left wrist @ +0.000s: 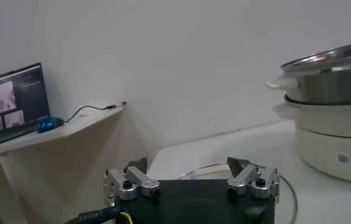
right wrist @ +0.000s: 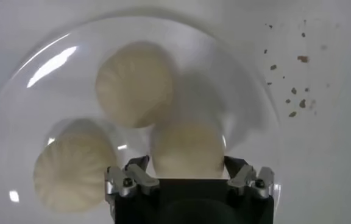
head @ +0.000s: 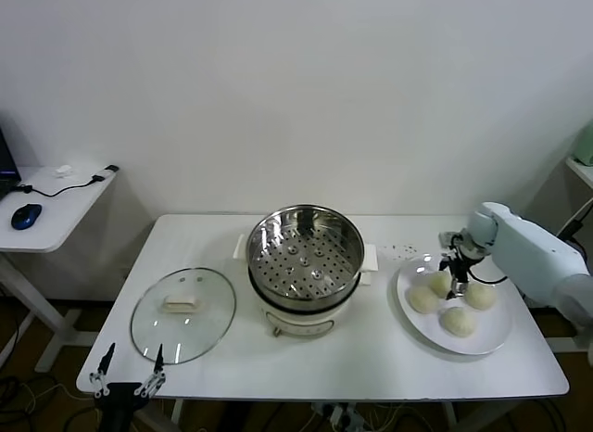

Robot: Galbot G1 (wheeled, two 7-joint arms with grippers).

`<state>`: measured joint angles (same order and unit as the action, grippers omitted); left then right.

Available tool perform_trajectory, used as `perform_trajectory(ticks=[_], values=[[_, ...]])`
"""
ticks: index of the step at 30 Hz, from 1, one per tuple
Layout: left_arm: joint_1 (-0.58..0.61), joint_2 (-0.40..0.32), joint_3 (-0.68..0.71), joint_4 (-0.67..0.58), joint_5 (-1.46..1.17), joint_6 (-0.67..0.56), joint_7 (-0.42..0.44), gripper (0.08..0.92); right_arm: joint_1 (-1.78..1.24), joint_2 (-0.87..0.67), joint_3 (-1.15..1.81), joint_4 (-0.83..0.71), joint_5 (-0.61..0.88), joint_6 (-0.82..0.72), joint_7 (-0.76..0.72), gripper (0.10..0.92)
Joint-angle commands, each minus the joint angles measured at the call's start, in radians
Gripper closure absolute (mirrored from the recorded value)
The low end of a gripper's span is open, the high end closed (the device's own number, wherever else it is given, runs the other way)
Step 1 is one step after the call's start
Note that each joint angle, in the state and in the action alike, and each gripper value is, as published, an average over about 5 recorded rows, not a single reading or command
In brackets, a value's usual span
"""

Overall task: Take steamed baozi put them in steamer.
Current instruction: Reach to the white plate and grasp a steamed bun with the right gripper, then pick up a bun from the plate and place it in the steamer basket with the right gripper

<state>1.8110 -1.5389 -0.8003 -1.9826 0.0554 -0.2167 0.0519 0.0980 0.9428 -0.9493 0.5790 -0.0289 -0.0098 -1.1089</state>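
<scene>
Right tool hangs spread wide over the plate on the desk, straddling one of four steamed baozi but not gripping yet, presumably to carry it to the empty steamer, while left tool idles released off the desk's front edge.

no text can be read; the steamer base bears only an illegible small label.
</scene>
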Motion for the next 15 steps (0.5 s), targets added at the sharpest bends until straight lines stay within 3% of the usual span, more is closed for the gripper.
perform_trajectory(ticks=[1,8,15], values=[[0.001,0.002,-0.001,-0.001,-0.001,-0.001,0.0,0.177,0.004,0.019,0.007,-0.027,-0.005,0.004,-0.011,0.353],[0.006,0.003,-0.002,-0.001,-0.002,-0.004,-0.001,0.177,0.034,0.006,-0.014,-0.004,0.023,0.002,-0.025,0.423],[0.008,0.004,0.0,0.0,-0.002,-0.005,-0.001,0.177,0.169,-0.02,-0.137,0.102,0.096,0.045,-0.046,0.431]])
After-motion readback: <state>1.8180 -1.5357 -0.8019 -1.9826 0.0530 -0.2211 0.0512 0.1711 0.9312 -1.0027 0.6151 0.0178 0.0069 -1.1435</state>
